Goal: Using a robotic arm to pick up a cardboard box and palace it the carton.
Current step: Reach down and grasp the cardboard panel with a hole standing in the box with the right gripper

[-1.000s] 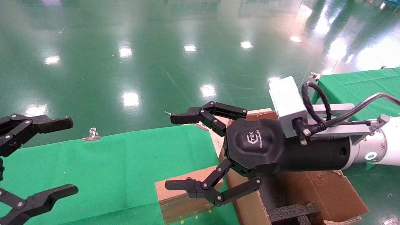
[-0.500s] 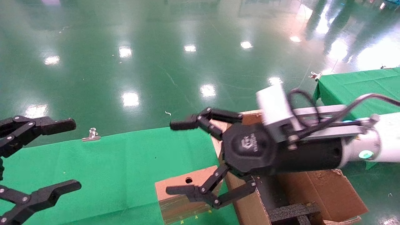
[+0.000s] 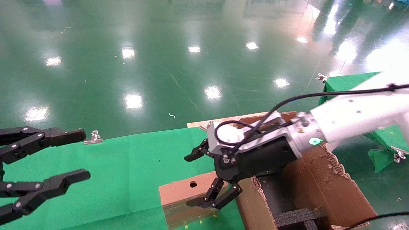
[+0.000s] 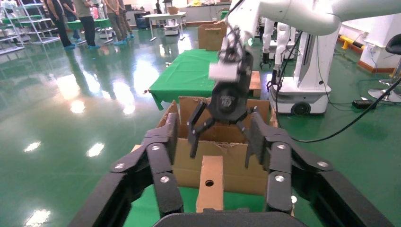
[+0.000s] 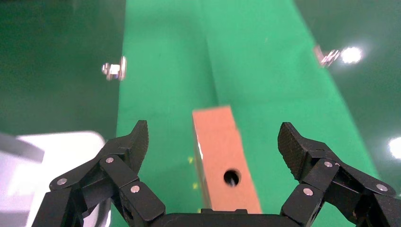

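Observation:
The cardboard box [image 3: 176, 192] is a small brown oblong with a round hole in its top face. It lies on the green table beside the carton [image 3: 322, 188], a large brown box with ragged flaps and black foam inside. My right gripper [image 3: 197, 179], on the white robotic arm [image 3: 351, 118], is open and hangs just above the box, one finger on each side of it, not touching. In the right wrist view the box [image 5: 222, 156] lies between the open fingers [image 5: 140, 138]. My left gripper [image 3: 68, 156] is closing and empty at the table's left.
The green cloth table [image 3: 121, 166] has a metal clip [image 3: 93, 138] at its far edge. A second green table [image 3: 358, 84] stands to the right behind the carton. The left wrist view shows the carton [image 4: 227, 165], a robot base [image 4: 302, 97] and people [image 4: 87, 21] beyond.
My right arm has swung down and turned at the wrist. Its open gripper has dropped from level above the carton's edge to just over the small box. My left gripper has edged rightward.

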